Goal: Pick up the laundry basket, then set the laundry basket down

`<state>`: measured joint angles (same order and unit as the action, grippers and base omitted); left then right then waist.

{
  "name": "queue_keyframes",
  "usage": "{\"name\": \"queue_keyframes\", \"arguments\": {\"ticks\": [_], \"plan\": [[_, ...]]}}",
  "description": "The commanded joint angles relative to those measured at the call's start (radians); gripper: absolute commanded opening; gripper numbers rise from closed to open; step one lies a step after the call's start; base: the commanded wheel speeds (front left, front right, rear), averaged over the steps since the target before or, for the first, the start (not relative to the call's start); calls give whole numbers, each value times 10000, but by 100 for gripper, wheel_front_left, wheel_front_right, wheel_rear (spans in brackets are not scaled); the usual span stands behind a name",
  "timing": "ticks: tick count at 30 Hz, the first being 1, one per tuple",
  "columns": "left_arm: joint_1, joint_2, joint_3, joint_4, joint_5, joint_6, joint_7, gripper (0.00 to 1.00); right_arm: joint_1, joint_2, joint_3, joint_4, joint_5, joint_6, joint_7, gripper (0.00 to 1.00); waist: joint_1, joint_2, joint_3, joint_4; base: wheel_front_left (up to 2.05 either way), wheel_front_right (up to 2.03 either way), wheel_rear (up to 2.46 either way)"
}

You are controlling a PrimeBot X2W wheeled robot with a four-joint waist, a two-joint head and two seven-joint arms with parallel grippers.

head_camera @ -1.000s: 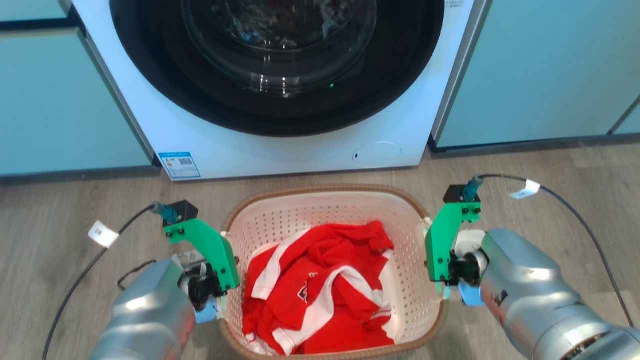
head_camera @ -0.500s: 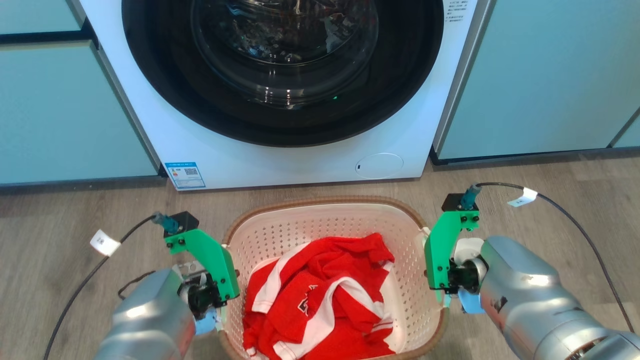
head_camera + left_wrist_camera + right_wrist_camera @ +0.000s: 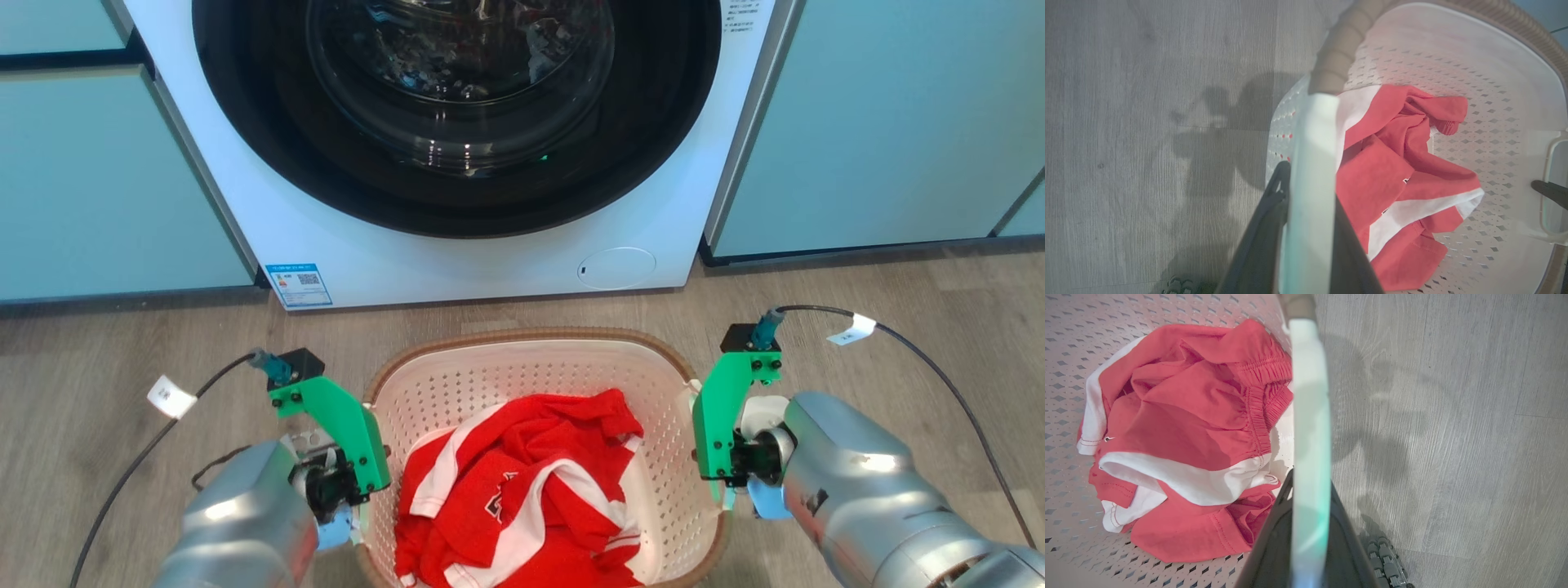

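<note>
The laundry basket [image 3: 531,336], at the floor's [image 3: 122,343] far edge before the washing machine [image 3: 490,273], is being gripped at its side handles [image 3: 1312,139] by the left hand [image 3: 1308,196] and right hand [image 3: 1310,490], both clamped; it is being judged light and stiff.

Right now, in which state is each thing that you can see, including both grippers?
laundry basket: upright, gripped at both sides, more than one garment inside; lifted or resting, cannot tell.
red and white garments: crumpled, lying in the laundry basket.
washing machine door: shut.
left gripper: shut on the laundry basket.
right gripper: shut on the laundry basket.
</note>
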<state>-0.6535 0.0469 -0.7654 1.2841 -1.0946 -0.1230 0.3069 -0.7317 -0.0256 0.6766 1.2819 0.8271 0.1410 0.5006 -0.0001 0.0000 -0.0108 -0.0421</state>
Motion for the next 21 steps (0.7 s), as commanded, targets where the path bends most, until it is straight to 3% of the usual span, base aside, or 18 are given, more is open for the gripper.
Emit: {"name": "queue_keyframes", "arguments": {"ticks": [1, 21], "plan": [[-540, 543, 303, -104, -188, -77, -45, 0, -142, -247, 143, 67, 1, -103, -44, 0, 1, 0, 0, 10, 0, 0, 0], [-518, 525, 179, -41, -385, -77, 20, 0, -168, -247, 433, 80, 384, -103, -64, 0, 1, 0, 53, 58, 0, 0, 0]]}}
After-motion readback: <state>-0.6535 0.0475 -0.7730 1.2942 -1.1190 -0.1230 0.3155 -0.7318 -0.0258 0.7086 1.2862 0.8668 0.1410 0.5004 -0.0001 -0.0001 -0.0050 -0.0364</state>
